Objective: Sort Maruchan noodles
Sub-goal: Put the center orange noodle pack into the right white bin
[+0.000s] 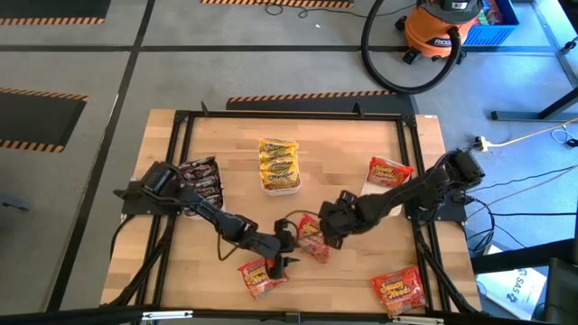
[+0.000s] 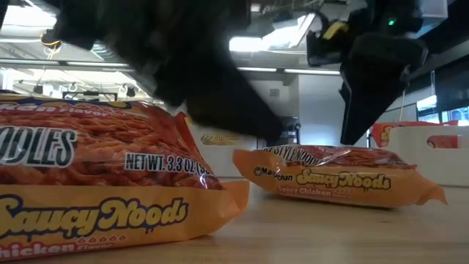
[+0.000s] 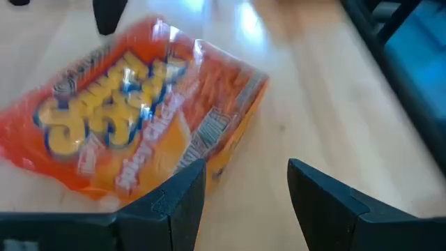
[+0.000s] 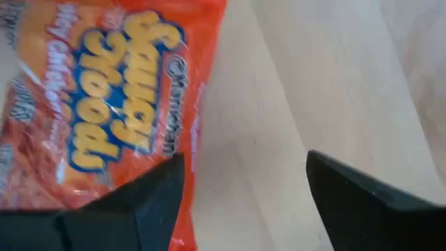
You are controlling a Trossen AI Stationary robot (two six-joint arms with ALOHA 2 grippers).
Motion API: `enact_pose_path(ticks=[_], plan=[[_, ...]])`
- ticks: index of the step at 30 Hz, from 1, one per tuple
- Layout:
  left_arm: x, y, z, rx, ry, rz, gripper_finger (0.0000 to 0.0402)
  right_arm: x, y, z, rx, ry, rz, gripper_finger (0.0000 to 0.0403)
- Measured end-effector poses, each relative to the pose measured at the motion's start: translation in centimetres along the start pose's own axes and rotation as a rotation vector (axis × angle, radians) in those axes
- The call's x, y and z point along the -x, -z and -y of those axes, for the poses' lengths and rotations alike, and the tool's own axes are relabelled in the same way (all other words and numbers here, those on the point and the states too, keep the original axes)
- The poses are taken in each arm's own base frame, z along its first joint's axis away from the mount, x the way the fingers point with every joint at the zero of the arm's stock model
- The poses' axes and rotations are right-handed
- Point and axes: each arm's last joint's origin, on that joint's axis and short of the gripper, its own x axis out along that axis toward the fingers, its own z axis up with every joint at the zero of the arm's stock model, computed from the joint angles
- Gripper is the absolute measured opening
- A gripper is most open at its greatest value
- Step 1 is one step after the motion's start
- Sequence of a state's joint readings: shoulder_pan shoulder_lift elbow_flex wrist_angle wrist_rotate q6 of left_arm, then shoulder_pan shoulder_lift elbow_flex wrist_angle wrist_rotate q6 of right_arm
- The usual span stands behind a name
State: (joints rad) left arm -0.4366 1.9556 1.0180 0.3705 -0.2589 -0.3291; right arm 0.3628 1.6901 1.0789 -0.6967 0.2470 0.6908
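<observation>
A red-orange noodle packet (image 1: 314,242) lies flat on the wooden table between my two grippers. My left gripper (image 1: 287,246) comes in low from the left and stands open, with the packet (image 3: 139,111) just ahead of one finger. My right gripper (image 1: 323,231) points steeply down over the same packet (image 4: 111,111), open, with one finger above the packet's edge and the other over bare wood. In the low view the packet (image 2: 337,176) lies under the dark fingers, and no touch shows. A second red-orange packet (image 1: 262,276) lies near the front edge.
A white tray with yellow packets (image 1: 278,164) stands at the far middle. Dark packets (image 1: 200,179) lie at the far left and a red-orange packet (image 1: 390,171) at the far right. Another red-orange packet (image 1: 399,291) lies at the near right corner. A black frame (image 1: 181,126) rims the table.
</observation>
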Motion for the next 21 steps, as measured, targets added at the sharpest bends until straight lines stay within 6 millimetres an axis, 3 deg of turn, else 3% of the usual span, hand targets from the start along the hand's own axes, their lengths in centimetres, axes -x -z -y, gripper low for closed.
enact_pose_path(ticks=[5,11,17,21], plan=[[-2.1,1.4,-0.5,-0.004,-0.044,-0.034,0.0195,-1.9,-0.6,2.0,-0.081,-0.143,-0.013,0.0275],[-2.6,1.8,-1.1,0.001,-0.055,-0.051,0.0195,-2.9,-0.6,2.9,-0.127,-0.325,-0.043,0.0275],[-2.6,1.9,-1.2,-0.001,-0.073,-0.052,0.0195,-2.7,-1.1,3.5,-0.154,-0.45,-0.102,0.0275],[-2.7,1.9,-1.3,0.0,-0.087,-0.051,0.0195,-0.9,-1.7,4.3,-0.169,-0.543,-0.081,0.0275]])
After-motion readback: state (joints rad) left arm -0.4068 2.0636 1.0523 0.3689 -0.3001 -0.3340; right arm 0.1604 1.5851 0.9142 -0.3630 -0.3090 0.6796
